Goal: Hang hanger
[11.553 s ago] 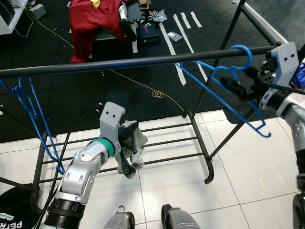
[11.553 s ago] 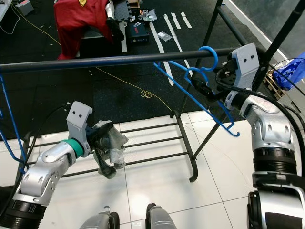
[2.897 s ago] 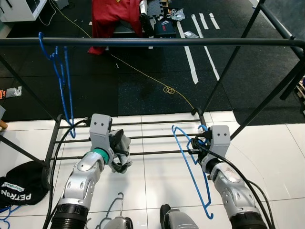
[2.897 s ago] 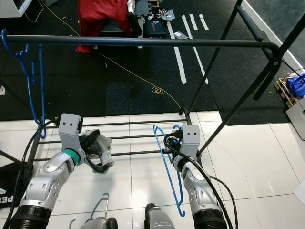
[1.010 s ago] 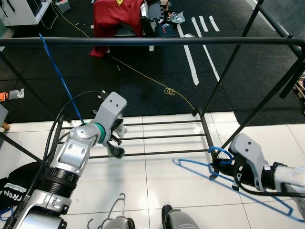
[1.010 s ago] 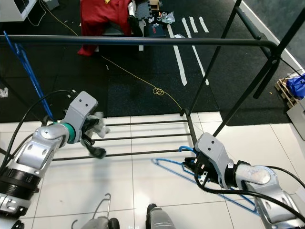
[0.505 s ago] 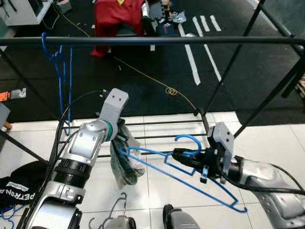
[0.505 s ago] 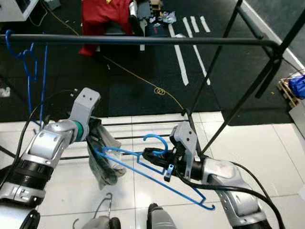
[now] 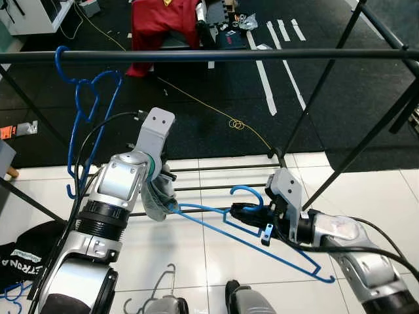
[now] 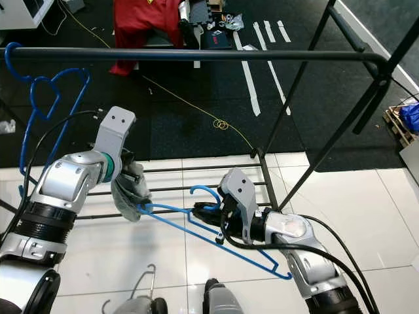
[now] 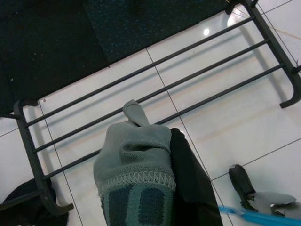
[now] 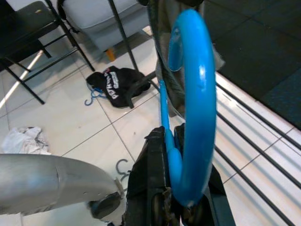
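Note:
My right gripper [image 9: 243,211] is shut on the neck of a blue hanger [image 9: 288,252], held low over the white tiles with its hook [image 9: 245,191] pointing up. In the right wrist view the hook [image 12: 193,94] rises straight out of the fingers [image 12: 150,188]. My left gripper [image 9: 160,191] is shut on a grey knit garment [image 9: 154,201], which hangs bunched at the hanger's left tip. The garment [image 11: 136,174] covers most of the left fingers. The black clothes rail [image 9: 209,55] runs across the top, well above both grippers.
A second blue hanger [image 9: 85,98] hangs on the rail at the far left. The rack's lower bars [image 9: 222,173] and slanted legs [image 9: 314,98] stand in front. A black garment [image 9: 16,261] lies on the floor at left, and a red garment [image 9: 163,19] sits beyond.
The grey garment hung long half a second ago; it is now drawn up and bunched at the hanger's left tip. The hanger on the rail has swung round.

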Robot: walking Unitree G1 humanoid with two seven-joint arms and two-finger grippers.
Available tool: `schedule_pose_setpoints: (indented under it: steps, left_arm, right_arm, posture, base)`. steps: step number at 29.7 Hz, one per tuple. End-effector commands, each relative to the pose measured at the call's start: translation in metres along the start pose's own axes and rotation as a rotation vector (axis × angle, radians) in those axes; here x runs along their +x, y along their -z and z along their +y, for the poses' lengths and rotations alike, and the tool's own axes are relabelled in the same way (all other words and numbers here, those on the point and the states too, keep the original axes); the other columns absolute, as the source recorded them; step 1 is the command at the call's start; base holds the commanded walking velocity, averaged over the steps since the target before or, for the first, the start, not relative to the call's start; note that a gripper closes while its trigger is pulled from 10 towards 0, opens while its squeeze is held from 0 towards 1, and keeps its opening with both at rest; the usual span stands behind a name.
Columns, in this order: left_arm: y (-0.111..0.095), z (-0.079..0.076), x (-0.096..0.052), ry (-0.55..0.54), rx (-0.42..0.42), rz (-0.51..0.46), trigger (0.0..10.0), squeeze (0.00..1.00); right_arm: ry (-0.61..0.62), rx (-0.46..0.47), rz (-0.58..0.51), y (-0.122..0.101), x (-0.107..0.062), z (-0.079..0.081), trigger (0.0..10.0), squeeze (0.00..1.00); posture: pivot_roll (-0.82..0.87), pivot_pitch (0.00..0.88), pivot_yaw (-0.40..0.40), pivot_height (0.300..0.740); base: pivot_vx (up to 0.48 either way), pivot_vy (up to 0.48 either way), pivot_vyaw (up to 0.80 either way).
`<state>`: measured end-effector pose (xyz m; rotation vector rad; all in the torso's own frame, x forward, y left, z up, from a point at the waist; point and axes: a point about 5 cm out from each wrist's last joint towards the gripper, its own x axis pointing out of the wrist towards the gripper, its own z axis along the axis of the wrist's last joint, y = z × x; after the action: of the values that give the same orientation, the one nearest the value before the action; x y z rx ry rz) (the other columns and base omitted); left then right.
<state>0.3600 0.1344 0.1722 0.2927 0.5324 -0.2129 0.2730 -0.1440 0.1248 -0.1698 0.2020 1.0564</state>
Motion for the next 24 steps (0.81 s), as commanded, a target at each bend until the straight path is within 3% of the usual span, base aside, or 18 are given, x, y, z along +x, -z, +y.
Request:
schedule_pose_setpoints:
  steps: [1,10,24]
  left_arm:
    - [0.0014,-0.0005,0.0011,-0.008,-0.001,0.022,10.0,0.0]
    - [-0.0045,0.0024,0.0008,-0.049,0.003,0.03,10.0,0.0]
    - [-0.0035,0.0029,0.0019,-0.089,0.031,0.043,10.0,0.0]
  right_arm:
    - [0.01,0.001,0.004,0.0046,0.0033,-0.0022,10.0,0.0]
    - [0.001,0.006,-0.005,0.0036,0.0119,-0.0071,10.0,0.0]
    - [-0.103,0.03,-0.004,0.0039,0.0092,0.0022,10.0,0.0]
  posture:
    - [-0.07,0.135,0.108,0.74]
    - [-0.08,0.139,0.123,0.74]
    - [-0.08,0.151,0.118,0.74]
  base:
    - [0.0,0.0,0.0]
    - [0.0,0.0,0.0]
    - [0.0,0.0,0.0]
